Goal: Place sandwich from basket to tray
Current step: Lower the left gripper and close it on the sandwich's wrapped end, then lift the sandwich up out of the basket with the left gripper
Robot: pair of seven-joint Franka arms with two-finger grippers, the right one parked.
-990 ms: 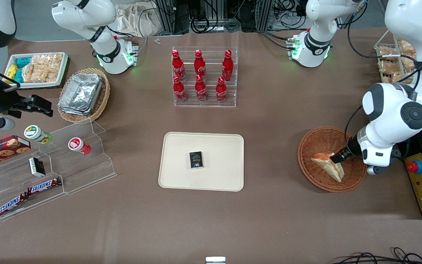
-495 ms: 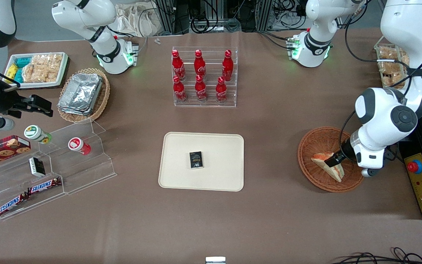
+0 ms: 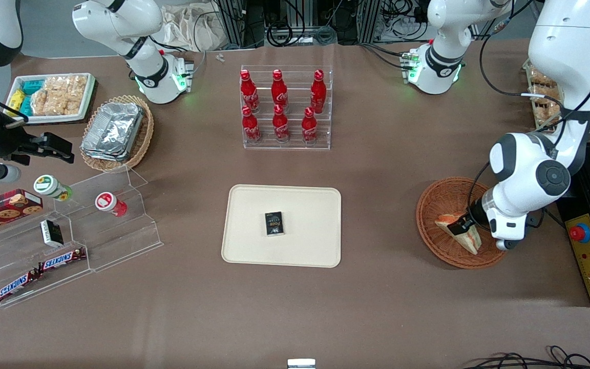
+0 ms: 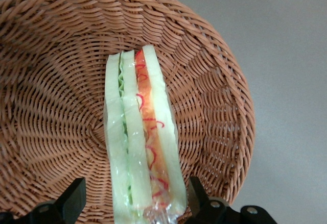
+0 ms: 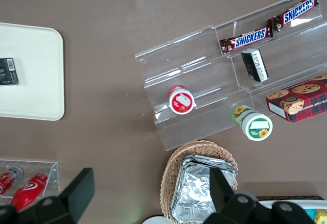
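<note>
While sandwich (image 4: 140,142) stays in basket (image 3: 441,197), spread pincer (image 4: 138,203) has lowered, straddling it.

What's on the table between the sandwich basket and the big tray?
Nothing. In the front view, only bare brown table lies between the basket and the tray. The open gripper straddles the sandwich in the basket.
</note>
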